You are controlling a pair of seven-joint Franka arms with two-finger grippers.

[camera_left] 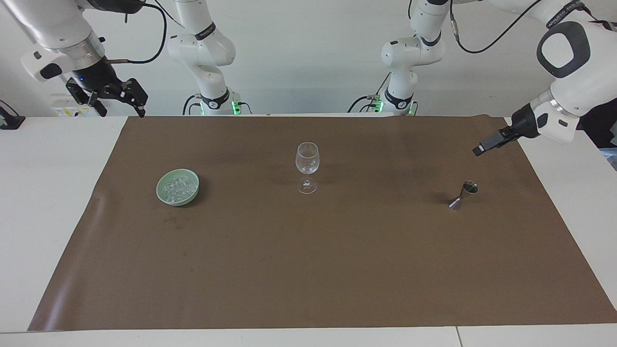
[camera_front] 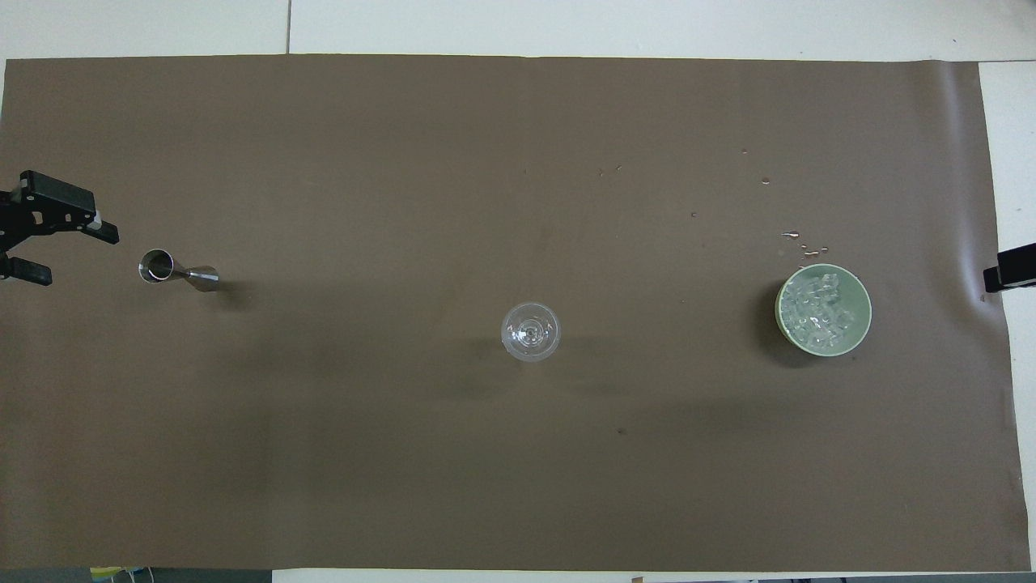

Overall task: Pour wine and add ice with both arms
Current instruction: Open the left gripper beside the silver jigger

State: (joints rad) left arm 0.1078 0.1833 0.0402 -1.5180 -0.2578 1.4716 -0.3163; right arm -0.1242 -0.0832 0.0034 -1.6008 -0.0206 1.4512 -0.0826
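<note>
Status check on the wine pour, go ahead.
Left gripper open, empty, up beside the jigger. Right gripper waiting, raised at the mat's edge. Ice in bowl, glass empty. Nothing blocking.

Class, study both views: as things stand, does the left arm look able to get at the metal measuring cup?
Probably yes. The left gripper hangs open in the air just beside the measuring cup, which stands alone on the brown mat with nothing between them.

A brown paper sheet (camera_left: 308, 270) covers most of a white table (camera_left: 48, 202), whose bare top shows along the sheet's edges. Small water drops (camera_front: 801, 243) dot the sheet at the right arm's end. A white wall (camera_left: 308, 58) rises at the robots' end.
</note>
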